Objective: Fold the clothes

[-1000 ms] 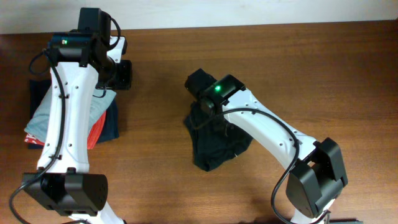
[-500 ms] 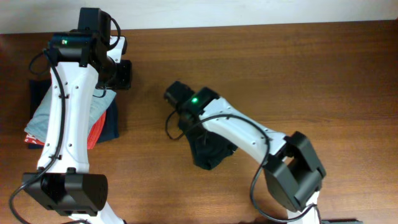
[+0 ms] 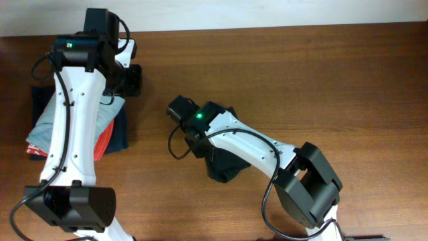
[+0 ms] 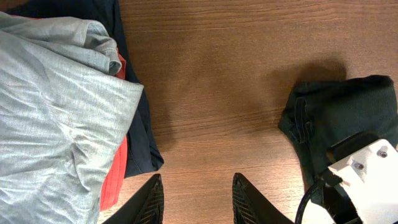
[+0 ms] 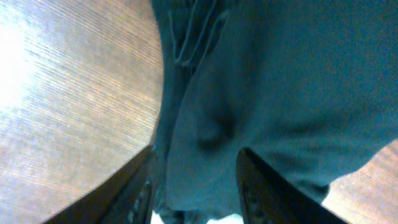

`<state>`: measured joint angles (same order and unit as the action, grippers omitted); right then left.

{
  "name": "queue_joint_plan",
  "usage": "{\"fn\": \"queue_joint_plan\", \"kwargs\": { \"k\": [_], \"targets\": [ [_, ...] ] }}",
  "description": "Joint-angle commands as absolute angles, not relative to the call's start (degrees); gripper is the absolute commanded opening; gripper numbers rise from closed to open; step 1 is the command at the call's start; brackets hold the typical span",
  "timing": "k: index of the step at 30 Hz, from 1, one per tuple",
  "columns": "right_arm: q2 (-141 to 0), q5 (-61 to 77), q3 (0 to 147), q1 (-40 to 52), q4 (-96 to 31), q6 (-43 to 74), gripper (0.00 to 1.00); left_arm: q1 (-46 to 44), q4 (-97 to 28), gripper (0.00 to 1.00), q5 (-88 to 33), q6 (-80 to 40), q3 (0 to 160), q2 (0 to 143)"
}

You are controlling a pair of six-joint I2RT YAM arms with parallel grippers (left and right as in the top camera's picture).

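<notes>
I judge folding barely begun: black T-shirt [image 3: 222, 171] lies bunched on worktop [image 3: 334, 80]; left fingers [image 4: 149, 205] spread empty, right fingers [image 5: 134, 193] spread above it.

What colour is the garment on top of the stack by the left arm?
The top garment is plain light grey-blue, clearest in the left wrist view.

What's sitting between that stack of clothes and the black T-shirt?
Just bare wooden table between the stack and the black T-shirt, clearest in the left wrist view.
</notes>
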<state>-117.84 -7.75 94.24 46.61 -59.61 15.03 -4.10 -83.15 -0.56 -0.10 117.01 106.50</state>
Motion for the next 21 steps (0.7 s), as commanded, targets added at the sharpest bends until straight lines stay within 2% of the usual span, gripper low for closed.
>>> {"fn": "queue_joint_plan", "kwargs": {
  "k": [1,9,10,11,13,14,15,18,21],
  "targets": [
    [-118.3,-6.5,95.0,47.1,-60.7,15.5,0.44,-3.9,-83.2,0.36,0.0,-0.4,117.7,105.7],
    [-111.7,-6.6,95.6,41.7,-63.7,15.5,0.39,-4.0,-83.0,0.36,0.0,-0.4,117.7,105.7],
    [-110.6,-6.6,95.6,40.6,-63.9,15.5,0.36,-4.0,-82.8,0.37,-0.2,-0.4,117.7,105.7],
    [-108.7,-6.3,95.6,38.2,-64.1,15.5,0.23,-4.0,-82.1,0.36,-1.5,-0.4,117.6,105.7],
    [-107.0,-4.4,95.6,34.9,-64.6,15.5,0.09,-4.2,-80.9,0.36,-6.1,3.0,117.3,105.7],
    [-106.6,-2.9,95.6,33.3,-64.9,15.5,0.04,-4.5,-80.3,0.35,-9.6,6.0,117.1,105.8],
    [-106.5,-0.9,95.6,31.8,-65.3,15.6,0.04,-4.9,-79.8,0.34,-13.0,8.7,116.9,105.9],
    [-107.0,9.9,94.6,26.4,-66.2,15.5,0.04,-7.2,-77.4,0.21,-24.0,18.1,115.2,106.1],
    [-107.7,18.7,91.8,22.6,-66.0,15.5,0.04,-10.2,-73.4,0.10,-27.4,21.1,111.0,106.3]
  ]
}}
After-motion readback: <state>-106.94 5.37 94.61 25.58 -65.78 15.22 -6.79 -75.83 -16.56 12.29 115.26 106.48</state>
